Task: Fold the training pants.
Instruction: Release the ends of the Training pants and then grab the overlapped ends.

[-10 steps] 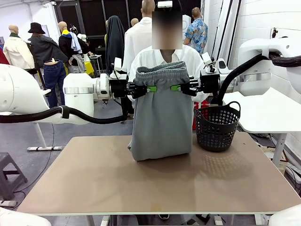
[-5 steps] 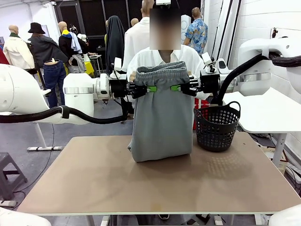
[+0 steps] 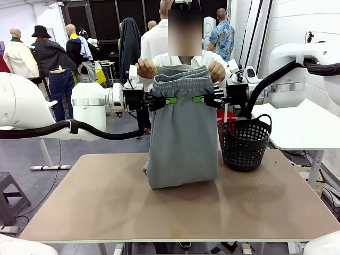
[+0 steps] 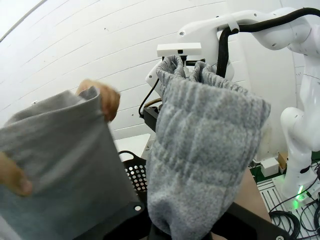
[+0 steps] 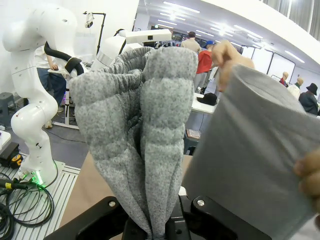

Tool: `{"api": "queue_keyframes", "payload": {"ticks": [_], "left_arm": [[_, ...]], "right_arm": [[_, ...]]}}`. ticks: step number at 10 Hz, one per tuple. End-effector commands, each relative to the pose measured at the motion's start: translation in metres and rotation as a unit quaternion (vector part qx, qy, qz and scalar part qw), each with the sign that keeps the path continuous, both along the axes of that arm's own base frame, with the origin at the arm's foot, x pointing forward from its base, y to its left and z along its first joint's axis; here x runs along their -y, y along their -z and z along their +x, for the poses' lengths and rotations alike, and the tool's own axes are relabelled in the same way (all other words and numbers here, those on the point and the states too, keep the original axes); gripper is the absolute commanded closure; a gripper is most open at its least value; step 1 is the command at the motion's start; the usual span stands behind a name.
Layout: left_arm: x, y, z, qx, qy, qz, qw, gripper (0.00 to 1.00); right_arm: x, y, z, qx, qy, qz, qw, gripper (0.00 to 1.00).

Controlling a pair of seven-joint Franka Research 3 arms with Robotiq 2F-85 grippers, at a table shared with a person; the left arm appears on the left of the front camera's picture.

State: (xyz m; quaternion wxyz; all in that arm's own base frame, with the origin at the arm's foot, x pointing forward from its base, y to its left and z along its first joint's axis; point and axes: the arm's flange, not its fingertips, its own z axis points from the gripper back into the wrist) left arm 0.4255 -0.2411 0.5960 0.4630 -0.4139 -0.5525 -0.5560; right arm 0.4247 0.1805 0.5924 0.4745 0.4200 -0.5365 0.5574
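The light grey training pants point(image 3: 183, 133) hang upright above the table, their folded lower end resting on the tabletop. My left gripper point(image 3: 169, 100) is shut on the left side of the gathered waistband point(image 3: 183, 82), and my right gripper point(image 3: 199, 99) is shut on its right side. In the left wrist view the bunched waistband point(image 4: 200, 150) rises from between the jaws; the right wrist view shows the same grey bunch point(image 5: 142, 150). The person's hands point(image 3: 146, 67) hold up the pants' other end behind the waistband, a flat grey layer point(image 4: 55, 170) point(image 5: 255, 150).
A black mesh basket point(image 3: 244, 143) stands on the table's right side, close to the hanging pants. The brown tabletop point(image 3: 175, 212) stretches bare toward me. A white table point(image 3: 303, 127) stands at the right.
The person's hands have risen behind the waistband, lifting the far end of the pants. The fold on the table has shifted slightly lower and toward me. Both grippers stayed in place.
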Motion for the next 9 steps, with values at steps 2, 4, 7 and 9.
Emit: {"api": "queue_keyframes", "payload": {"ticks": [2, 4, 7, 9], "left_arm": [[-0.0011, -0.0024, -0.0024, 0.002, 0.005, -0.003, 1.000, 1.00], [-0.0011, -0.0024, -0.0024, 0.002, 0.005, -0.003, 1.000, 1.00], [-0.0011, -0.0024, -0.0024, 0.002, 0.005, -0.003, 1.000, 1.00], [-0.0011, -0.0024, -0.0024, 0.002, 0.005, -0.003, 1.000, 1.00]], "right_arm": [[-0.0015, -0.0016, -0.0013, 0.004, -0.002, 0.004, 1.000, 1.00], [-0.0015, -0.0016, -0.0013, 0.004, -0.002, 0.004, 1.000, 1.00], [-0.0015, -0.0016, -0.0013, 0.004, -0.002, 0.004, 1.000, 1.00], [-0.0015, -0.0016, -0.0013, 0.004, -0.002, 0.004, 1.000, 1.00]]}}
